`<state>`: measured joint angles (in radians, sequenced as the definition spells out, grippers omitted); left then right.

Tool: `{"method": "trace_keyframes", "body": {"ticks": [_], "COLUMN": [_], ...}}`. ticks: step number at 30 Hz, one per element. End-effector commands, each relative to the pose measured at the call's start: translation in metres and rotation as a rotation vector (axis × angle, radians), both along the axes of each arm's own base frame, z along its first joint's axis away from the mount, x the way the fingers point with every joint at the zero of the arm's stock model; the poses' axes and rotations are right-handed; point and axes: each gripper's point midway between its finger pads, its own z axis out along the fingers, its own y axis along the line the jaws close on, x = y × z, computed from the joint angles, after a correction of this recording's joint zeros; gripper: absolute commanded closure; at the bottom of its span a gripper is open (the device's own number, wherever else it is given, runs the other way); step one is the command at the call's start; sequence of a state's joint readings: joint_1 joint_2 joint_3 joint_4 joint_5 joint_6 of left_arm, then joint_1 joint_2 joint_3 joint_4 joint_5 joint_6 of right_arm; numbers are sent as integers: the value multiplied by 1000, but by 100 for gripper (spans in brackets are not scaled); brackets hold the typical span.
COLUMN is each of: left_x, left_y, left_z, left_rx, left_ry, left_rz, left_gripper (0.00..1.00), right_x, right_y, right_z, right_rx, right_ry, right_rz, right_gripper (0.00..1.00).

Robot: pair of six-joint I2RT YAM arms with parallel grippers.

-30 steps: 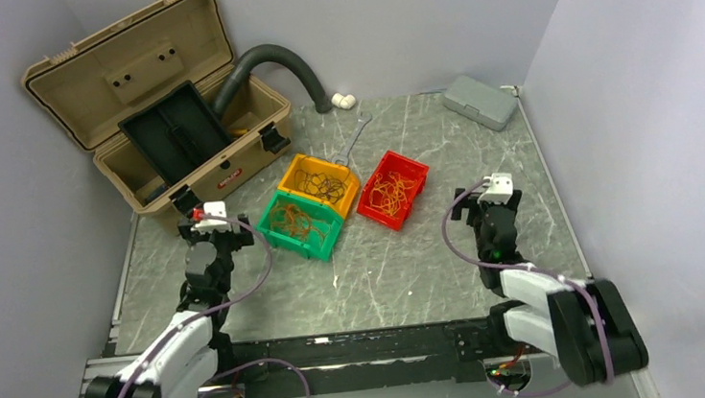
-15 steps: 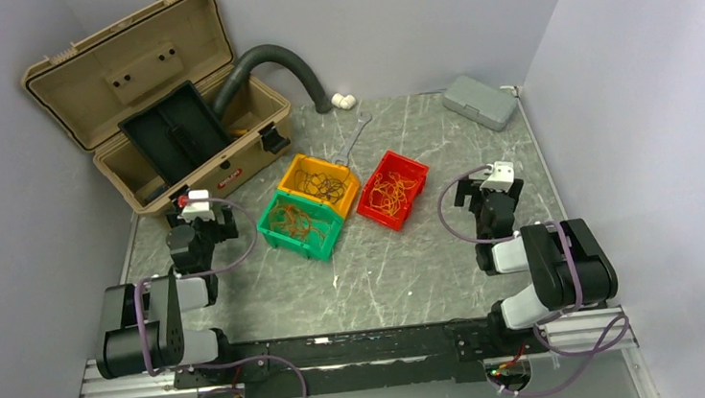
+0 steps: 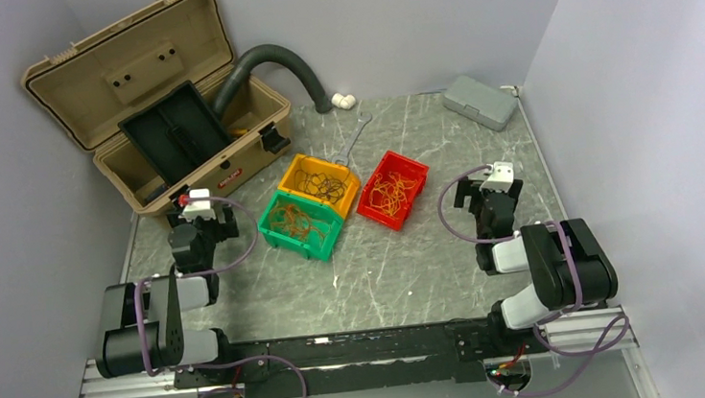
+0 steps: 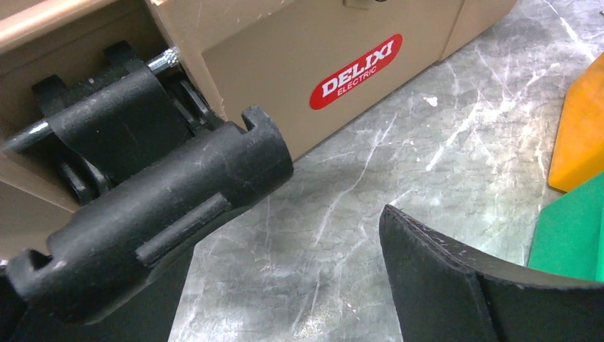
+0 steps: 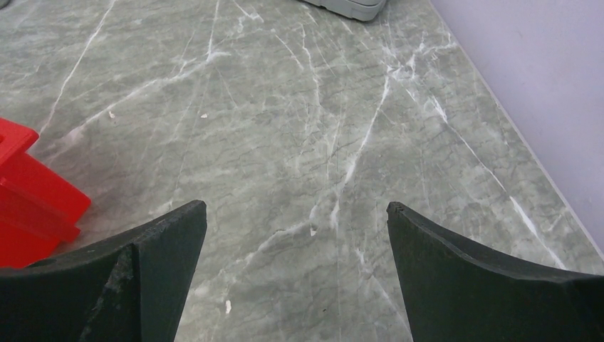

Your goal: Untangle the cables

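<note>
The cables are thin wires lying in three small bins in the top view. A dark and yellow tangle (image 3: 320, 181) fills the orange bin (image 3: 290, 169). An orange tangle (image 3: 295, 221) fills the green bin (image 3: 328, 242). An orange-yellow tangle (image 3: 389, 193) fills the red bin (image 3: 411, 163). My left gripper (image 3: 198, 215) is open and empty, left of the green bin, close to the toolbox latch (image 4: 164, 185). My right gripper (image 3: 488, 187) is open and empty over bare table right of the red bin. Both wrist views show nothing between the fingers (image 4: 285, 263) (image 5: 295, 210).
An open tan toolbox (image 3: 179, 127) stands at the back left, with a fat grey hose (image 3: 279, 61) arching out of it and a white fitting (image 3: 343, 101) to its right. A wrench (image 3: 353, 141) lies behind the bins. A grey case (image 3: 480, 99) sits at the back right. Walls close both sides.
Since one second ago both arms have come down a little. The left gripper has shifted a little back and left. Nothing has moved in the last half second.
</note>
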<state>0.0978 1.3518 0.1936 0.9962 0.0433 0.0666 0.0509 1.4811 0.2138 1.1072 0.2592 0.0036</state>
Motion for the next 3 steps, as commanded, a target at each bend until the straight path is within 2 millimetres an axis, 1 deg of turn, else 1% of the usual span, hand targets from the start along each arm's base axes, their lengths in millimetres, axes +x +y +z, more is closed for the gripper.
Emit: {"method": "trace_keyframes", "body": {"ticks": [1, 3], "left_x": [16, 14], "left_y": [-9, -9], "left_z": [29, 29], "left_rx": [16, 16], "left_ry": [-88, -94], "left_rz": [-43, -43], "left_gripper": [1, 1], "right_x": [9, 9], "right_y": [1, 1], "right_z": [17, 17], "right_rx": [18, 17], "right_ry": [-65, -66], "right_rz": [6, 7], "right_gripper": [0, 0]}}
